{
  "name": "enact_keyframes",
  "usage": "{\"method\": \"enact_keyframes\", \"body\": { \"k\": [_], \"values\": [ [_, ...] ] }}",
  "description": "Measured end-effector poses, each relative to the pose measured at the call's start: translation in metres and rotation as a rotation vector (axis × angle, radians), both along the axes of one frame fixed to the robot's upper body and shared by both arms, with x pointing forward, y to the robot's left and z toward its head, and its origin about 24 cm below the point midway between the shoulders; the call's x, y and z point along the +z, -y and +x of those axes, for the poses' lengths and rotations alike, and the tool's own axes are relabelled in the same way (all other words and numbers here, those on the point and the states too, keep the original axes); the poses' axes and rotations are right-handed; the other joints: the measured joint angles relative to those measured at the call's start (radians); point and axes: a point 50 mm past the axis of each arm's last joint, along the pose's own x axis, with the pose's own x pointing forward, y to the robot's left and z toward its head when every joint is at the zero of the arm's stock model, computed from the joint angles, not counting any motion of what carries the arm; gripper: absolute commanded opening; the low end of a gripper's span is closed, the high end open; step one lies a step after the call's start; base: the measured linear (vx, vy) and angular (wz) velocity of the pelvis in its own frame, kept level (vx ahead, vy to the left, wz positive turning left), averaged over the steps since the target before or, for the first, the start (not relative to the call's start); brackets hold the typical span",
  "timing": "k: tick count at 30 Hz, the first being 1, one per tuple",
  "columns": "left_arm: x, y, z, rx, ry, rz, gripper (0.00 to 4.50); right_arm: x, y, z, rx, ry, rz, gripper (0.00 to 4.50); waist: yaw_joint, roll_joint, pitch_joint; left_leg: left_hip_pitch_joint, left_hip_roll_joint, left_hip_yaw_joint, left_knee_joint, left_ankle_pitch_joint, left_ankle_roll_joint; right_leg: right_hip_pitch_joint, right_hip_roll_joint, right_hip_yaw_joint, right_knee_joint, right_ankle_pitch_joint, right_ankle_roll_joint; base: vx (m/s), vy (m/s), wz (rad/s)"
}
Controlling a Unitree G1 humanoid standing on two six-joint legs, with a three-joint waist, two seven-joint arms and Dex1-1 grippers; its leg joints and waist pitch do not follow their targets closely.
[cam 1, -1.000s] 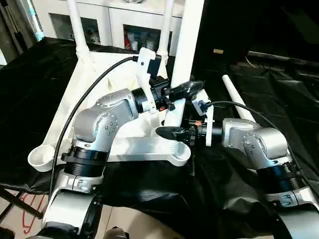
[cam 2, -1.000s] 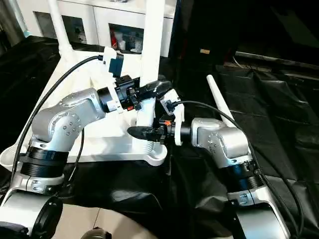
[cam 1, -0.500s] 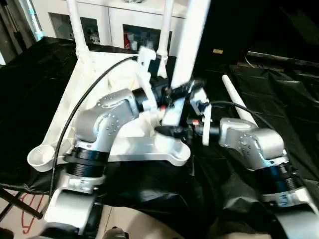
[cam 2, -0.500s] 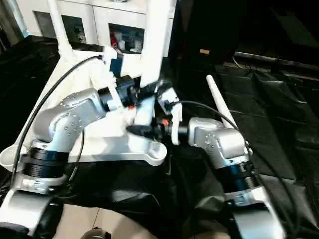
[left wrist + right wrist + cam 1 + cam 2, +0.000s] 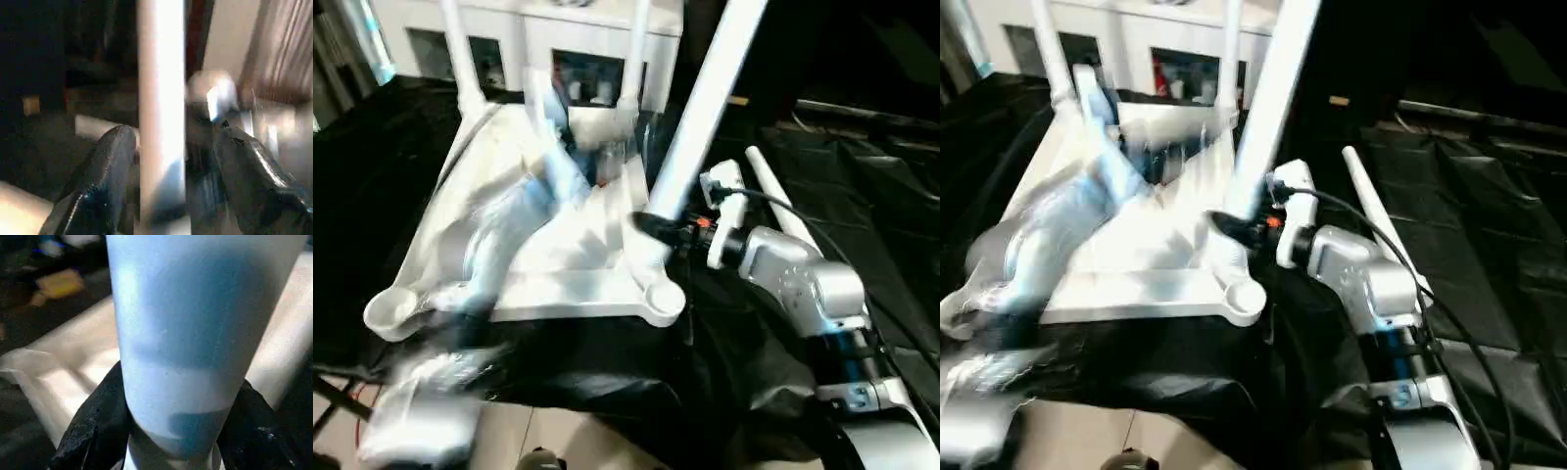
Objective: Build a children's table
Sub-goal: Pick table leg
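Clamped on a white leg (image 5: 690, 127), the right gripper (image 5: 651, 227) had its two black fingers pressed to either side of the leg's lower end, as the right wrist view showed with the leg (image 5: 195, 328) wedged between them. The left gripper (image 5: 166, 161) stood open, its fingers (image 5: 105, 166) spread apart and drawn back to the left of the same leg (image 5: 161, 107), touching nothing.

The right arm (image 5: 803, 284) reached in from the right, forearm roughly level, wrist turned inward toward the table's near right corner. The left arm (image 5: 499, 245) was a blurred streak across the upturned top (image 5: 563, 284), so its pose could not be read from the head views.

The top lay upside down on black sheeting (image 5: 862, 196), ribbed underside up, with a round socket (image 5: 664, 299) at the near right corner just beside the held leg's foot. That leg leaned up and to the right. Two more legs (image 5: 460, 59) stood upright at the far corners, and a fourth leg (image 5: 773, 191) lay loose on the sheeting to the right. A white cabinet (image 5: 568, 39) stood behind.

The head views gave the tilt of the held leg and the table's layout; the wrist views alone showed how each pair of fingers lined up with the leg.
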Motion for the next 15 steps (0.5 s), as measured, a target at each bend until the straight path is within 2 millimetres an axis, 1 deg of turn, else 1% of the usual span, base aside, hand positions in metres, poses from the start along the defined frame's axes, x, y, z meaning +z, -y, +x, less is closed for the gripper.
{"method": "enact_keyframes", "body": {
  "k": [1, 5, 7, 9, 10, 12, 13, 14, 15],
  "values": [
    [-0.010, 0.000, -0.005, -0.046, -0.021, 0.050, 3.01, -0.004, 0.001, 0.001, -0.018, -0.008, -0.016, 1.93, 0.000, 0.000, 0.000, 0.000, 0.000, 0.000, 0.000, 0.000, 0.000, 0.000, 0.000, 0.000, 0.000, 0.000, 0.000, 0.000, 0.000, 0.00],
    [-0.026, 0.002, -0.015, -0.192, -0.018, 0.212, 3.01, -0.005, 0.001, 0.002, -0.043, 0.002, -0.045, 1.93, -0.002, 0.002, 0.000, 0.002, 0.000, 0.000, 0.000, 0.000, -0.001, 0.001, 0.000, 0.001, 0.001, 0.001, -0.001, 0.000, 0.000, 0.00],
    [-0.040, -0.003, -0.019, -0.254, -0.015, 0.341, 3.01, -0.006, 0.002, 0.001, -0.050, 0.015, -0.062, 1.93, -0.006, 0.007, -0.002, 0.004, 0.000, 0.000, 0.000, 0.000, -0.001, 0.002, 0.000, 0.001, 0.001, 0.000, 0.000, 0.000, 0.000, 0.00],
    [-0.054, -0.008, -0.021, -0.274, -0.039, 0.414, 2.65, -0.009, 0.003, 0.000, -0.057, 0.011, -0.074, 1.93, -0.010, 0.010, -0.001, 0.004, 0.000, 0.000, 0.000, 0.001, -0.001, 0.002, 0.000, 0.001, 0.001, 0.000, 0.000, 0.000, 0.000, 0.00],
    [-0.062, -0.010, -0.022, -0.284, -0.054, 0.450, 2.65, -0.011, 0.004, -0.001, -0.060, 0.005, -0.076, 1.93, -0.011, 0.010, -0.001, 0.004, 0.000, 0.000, 0.000, 0.001, -0.001, 0.002, 0.000, 0.001, 0.002, 0.000, 0.000, 0.000, 0.000, 0.00],
    [-0.071, -0.013, -0.021, -0.293, -0.058, 0.498, 2.62, -0.013, 0.005, -0.002, -0.062, -0.001, -0.082, 1.93, -0.013, 0.011, -0.001, 0.004, 0.000, 0.000, 0.000, 0.001, -0.001, 0.002, 0.000, 0.001, 0.001, 0.000, 0.000, 0.000, 0.000, 0.00],
    [-0.076, -0.015, -0.021, -0.292, -0.059, 0.522, 2.34, -0.014, 0.005, -0.002, -0.063, -0.002, -0.083, 1.93, -0.015, 0.012, 0.000, 0.004, 0.000, 0.000, 0.000, 0.001, -0.001, 0.002, 0.000, 0.001, 0.001, 0.001, -0.001, 0.000, 0.000, 0.00],
    [-0.079, -0.016, -0.020, -0.292, -0.050, 0.544, 2.23, -0.014, 0.005, -0.002, -0.064, -0.002, -0.084, 1.93, -0.016, 0.012, 0.000, 0.004, 0.000, 0.000, 0.000, 0.001, -0.001, 0.002, 0.000, 0.001, 0.001, 0.001, -0.001, 0.000, 0.000, 0.00],
    [-0.082, -0.018, -0.019, -0.291, -0.046, 0.560, 2.21, -0.013, 0.005, -0.002, -0.064, 0.000, -0.085, 1.93, -0.018, 0.014, -0.001, 0.004, 0.000, 0.000, 0.000, 0.001, -0.001, 0.002, 0.000, 0.001, 0.001, 0.001, -0.001, 0.000, 0.000, 0.00]
  ]
}}
